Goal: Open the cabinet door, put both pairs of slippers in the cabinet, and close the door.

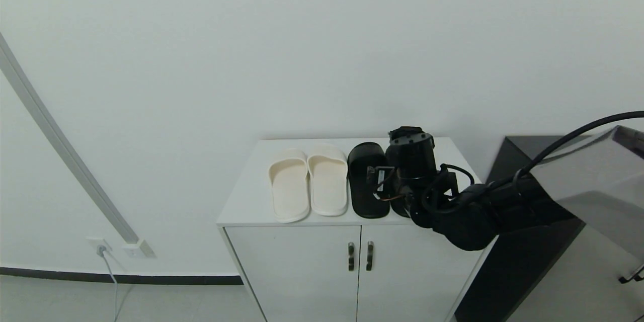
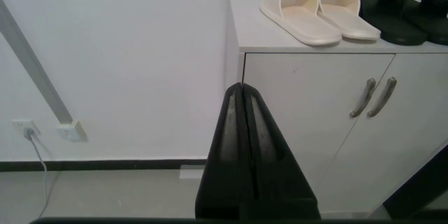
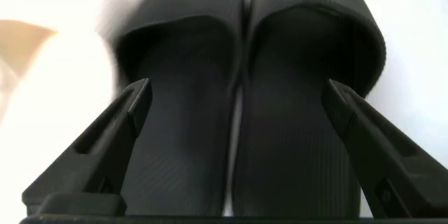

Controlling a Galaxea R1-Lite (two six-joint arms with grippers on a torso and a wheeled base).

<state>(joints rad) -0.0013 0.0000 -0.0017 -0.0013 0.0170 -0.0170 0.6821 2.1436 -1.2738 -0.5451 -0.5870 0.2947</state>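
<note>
Right gripper (image 3: 238, 87) wide over the black slippers (image 3: 294, 133), centre frame: likely light and bendy, best pinched at their touching inner edges.

No writing can be read anywhere. The one candidate is a small pale label (image 1: 381, 176) on the wrist of the right arm (image 1: 413, 161), a little right of centre in the head view, just beside the black slipper (image 1: 366, 181). Its print is too small to make out.

Outer black slipper (image 3: 301, 133) behind right arm (image 1: 483, 211)
</note>
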